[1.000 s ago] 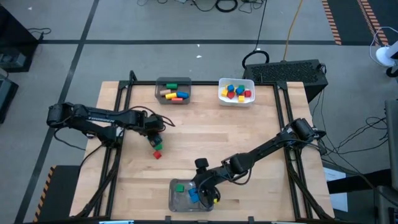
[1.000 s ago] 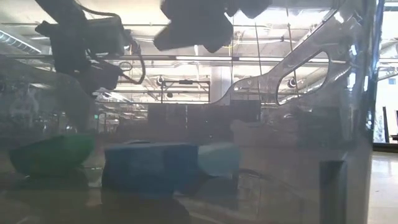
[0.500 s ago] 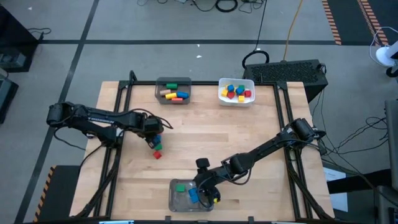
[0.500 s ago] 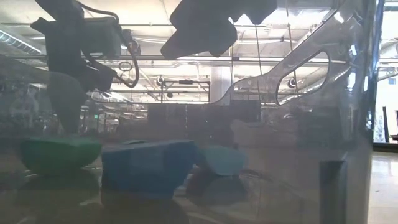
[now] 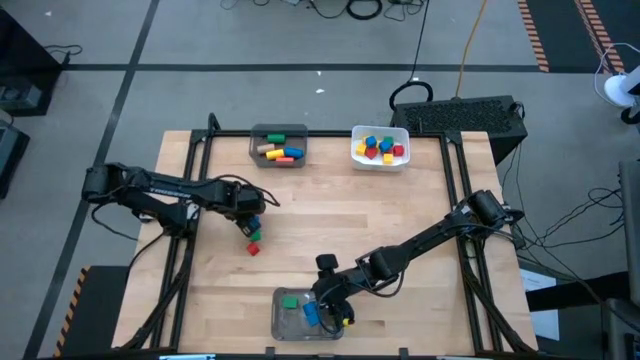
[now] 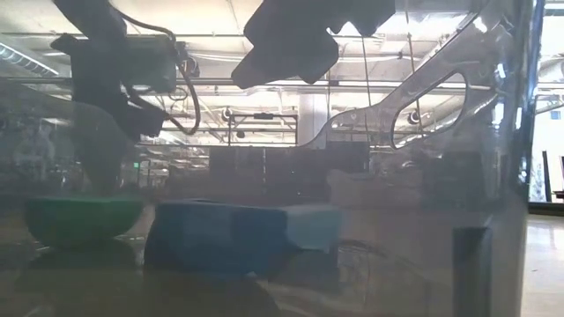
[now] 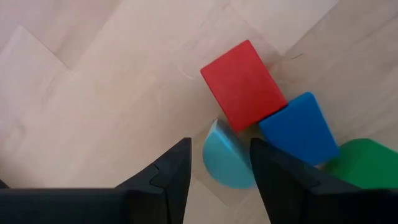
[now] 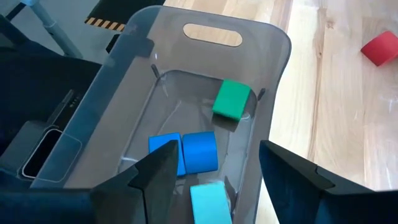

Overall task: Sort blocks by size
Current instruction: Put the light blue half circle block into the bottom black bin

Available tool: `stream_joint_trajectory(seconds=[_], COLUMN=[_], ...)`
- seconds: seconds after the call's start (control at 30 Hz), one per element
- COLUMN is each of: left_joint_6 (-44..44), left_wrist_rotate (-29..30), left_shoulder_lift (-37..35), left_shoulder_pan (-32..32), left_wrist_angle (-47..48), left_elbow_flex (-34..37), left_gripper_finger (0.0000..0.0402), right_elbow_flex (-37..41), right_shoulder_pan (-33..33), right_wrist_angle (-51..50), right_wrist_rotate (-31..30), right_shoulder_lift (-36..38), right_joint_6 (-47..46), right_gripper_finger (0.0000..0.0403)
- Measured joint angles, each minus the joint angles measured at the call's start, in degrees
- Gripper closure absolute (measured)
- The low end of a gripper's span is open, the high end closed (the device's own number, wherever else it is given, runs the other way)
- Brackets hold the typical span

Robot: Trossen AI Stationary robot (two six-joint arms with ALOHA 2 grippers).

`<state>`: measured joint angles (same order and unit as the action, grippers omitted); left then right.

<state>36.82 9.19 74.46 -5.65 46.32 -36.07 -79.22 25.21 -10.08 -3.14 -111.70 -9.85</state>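
Four blocks [image 7: 244,85] below left fingers [image 7: 180,180]; right fingers [image 8: 161,168] over bin [image 8: 273,56].

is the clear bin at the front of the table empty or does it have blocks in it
Not empty. The clear bin holds a green block, two blue blocks and a light blue one.

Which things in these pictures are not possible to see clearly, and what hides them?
- Light blue piece, left wrist view: its lower part lies behind the left gripper fingers.
- Green block, same view: cut off by the picture's edge.
- Low view: the clear bin's wall blurs everything.
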Motion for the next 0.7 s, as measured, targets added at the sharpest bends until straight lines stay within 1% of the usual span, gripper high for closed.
stream_joint_trajectory(seconds=[0.2,0.37,0.47,0.6,0.7], left_joint_6=[-0.12,-2.25,-3.00,-3.33,-4.33], left_wrist_rotate=[-1.37,-1.40,-1.67,-1.95,-1.70], left_shoulder_lift=[5.73,7.83,7.61,6.33,5.04], left_shoulder_pan=[0.13,0.14,0.16,0.20,0.15], left_wrist_angle=[-1.09,-2.50,-3.41,-3.84,-5.72], left_elbow_flex=[0.00,-0.19,-0.08,0.06,0.18], left_gripper_finger=[0.0235,0.0241,0.0268,0.0321,0.0323], right_elbow_flex=[0.00,0.00,0.00,0.00,0.00], right_shoulder_pan=[0.00,0.00,0.02,0.02,0.04], right_wrist_angle=[-0.94,-1.63,-1.69,-1.76,-2.10], right_wrist_rotate=[-0.02,-0.04,-0.04,-0.29,-2.91], right_shoulder_lift=[-0.02,-0.02,-0.02,-0.02,-0.02], right_joint_6=[-0.50,-0.87,-0.87,-0.87,0.32], right_gripper_finger=[0.0191,0.0190,0.0190,0.0190,0.0190])
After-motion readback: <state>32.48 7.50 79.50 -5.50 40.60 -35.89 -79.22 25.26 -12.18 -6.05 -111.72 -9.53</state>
